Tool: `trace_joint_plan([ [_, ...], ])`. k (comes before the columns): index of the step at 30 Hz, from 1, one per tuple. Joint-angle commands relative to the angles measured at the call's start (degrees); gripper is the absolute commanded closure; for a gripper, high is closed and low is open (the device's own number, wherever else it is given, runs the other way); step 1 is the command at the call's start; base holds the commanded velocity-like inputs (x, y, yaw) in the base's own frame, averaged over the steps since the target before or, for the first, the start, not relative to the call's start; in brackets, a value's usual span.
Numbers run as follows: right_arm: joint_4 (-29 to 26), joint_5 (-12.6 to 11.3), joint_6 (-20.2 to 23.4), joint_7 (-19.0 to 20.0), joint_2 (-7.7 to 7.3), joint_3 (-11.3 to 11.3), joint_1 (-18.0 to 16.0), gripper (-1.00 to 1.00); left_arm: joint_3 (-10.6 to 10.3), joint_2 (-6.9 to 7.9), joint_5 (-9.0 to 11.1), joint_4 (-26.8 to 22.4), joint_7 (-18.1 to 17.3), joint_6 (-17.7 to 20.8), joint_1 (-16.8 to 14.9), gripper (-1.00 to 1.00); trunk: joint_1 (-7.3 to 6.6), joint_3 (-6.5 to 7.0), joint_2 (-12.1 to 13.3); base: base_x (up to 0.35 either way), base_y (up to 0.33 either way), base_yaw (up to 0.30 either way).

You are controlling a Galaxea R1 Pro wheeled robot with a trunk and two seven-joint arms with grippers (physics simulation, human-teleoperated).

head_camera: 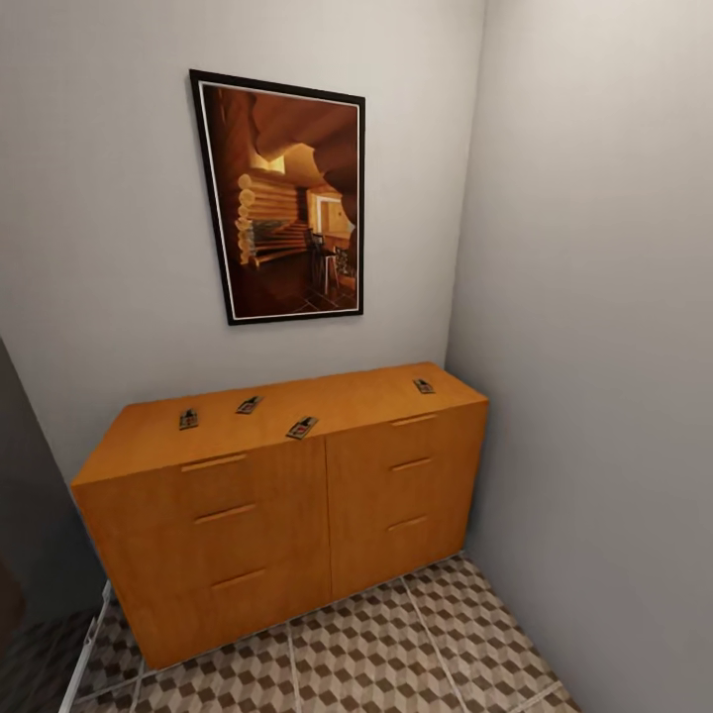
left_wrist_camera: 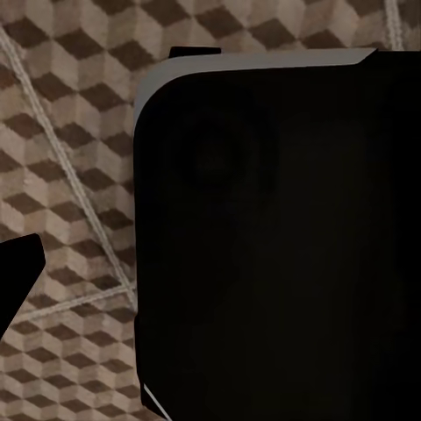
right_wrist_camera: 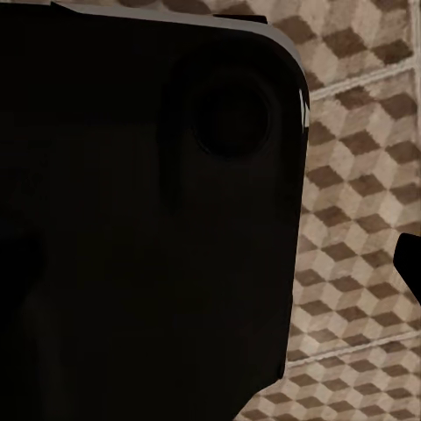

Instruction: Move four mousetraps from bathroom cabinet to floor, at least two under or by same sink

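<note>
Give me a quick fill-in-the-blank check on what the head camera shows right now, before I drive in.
1. The cabinet has ____ mousetraps lying on its flat top.
2. Three mousetraps lie over the left half; the fourth mousetrap lies near the ____ end.
3. On the wall above the cabinet hangs a framed ____.
4. The bathroom floor tiles carry a ____ pattern.

Missing words: four; right; picture; cube
</note>
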Motion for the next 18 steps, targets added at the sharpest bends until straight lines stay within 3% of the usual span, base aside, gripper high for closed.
trace_joint_plan([
  [1, -0.01, 0.10, -0.14, -0.07, 0.01, 0.04, -0.02, -1.00, 0.05, 0.00, 0.07, 0.00, 0.00, -0.17, -0.01, -1.00, 0.00, -0.05, -0.02, 0.024, 0.000, 0.000],
  [18, -0.01, 0.17, -0.14, -0.08, -0.10, 0.04, 0.01, -1.00, 0.13, 0.00, 0.07, 0.00, 0.00, -0.24, -0.01, -1.00, 0.00, -0.05, -0.02, 0.003, 0.000, 0.000],
])
